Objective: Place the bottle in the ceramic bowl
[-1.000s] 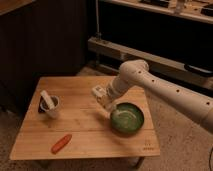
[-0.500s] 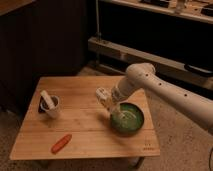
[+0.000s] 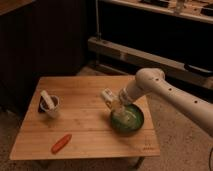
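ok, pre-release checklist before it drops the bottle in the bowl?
1. Bottle in grasp: ok, the gripper holds the bottle above the table.
2. Bottle over bowl: not ok, it hangs at the left rim of the ceramic bowl, not over the centre.
3. Bowl free to receive: cannot tell, the gripper covers part of the inside.
4. Bottle tilt: ok to note, it leans with the cap up and left.
5. Neighbours clear: ok, the white cup and the orange item sit well to the left.
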Controlling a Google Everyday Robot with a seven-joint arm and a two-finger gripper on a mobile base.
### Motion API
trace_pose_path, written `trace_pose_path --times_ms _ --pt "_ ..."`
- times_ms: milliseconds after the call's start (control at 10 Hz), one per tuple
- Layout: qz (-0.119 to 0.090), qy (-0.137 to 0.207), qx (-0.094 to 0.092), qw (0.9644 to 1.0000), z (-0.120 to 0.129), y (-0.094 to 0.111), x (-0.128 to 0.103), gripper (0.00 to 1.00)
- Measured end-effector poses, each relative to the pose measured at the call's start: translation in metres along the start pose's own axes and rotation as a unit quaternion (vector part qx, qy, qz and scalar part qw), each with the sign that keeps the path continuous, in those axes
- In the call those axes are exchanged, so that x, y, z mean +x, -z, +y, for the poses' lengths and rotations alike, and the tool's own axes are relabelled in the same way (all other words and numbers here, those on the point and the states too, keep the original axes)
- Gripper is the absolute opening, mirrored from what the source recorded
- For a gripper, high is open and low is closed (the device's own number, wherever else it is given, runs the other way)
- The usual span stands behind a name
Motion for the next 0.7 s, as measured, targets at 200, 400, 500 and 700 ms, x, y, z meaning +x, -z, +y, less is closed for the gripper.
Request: trace_pose_path --times_ms 200,400,500,700 --pt "0.013 -0.009 0.003 0.9999 0.013 0.005 -0.017 0.18" --pt "0.030 -0.016 0.014 0.9993 0.020 0.002 -0.019 0.18" --pt "0.034 -0.017 0.015 0.9992 0.021 0.002 -0.018 0.18" --pt "0.036 -0.014 0.017 0.9991 0.022 0.000 -0.020 0.18"
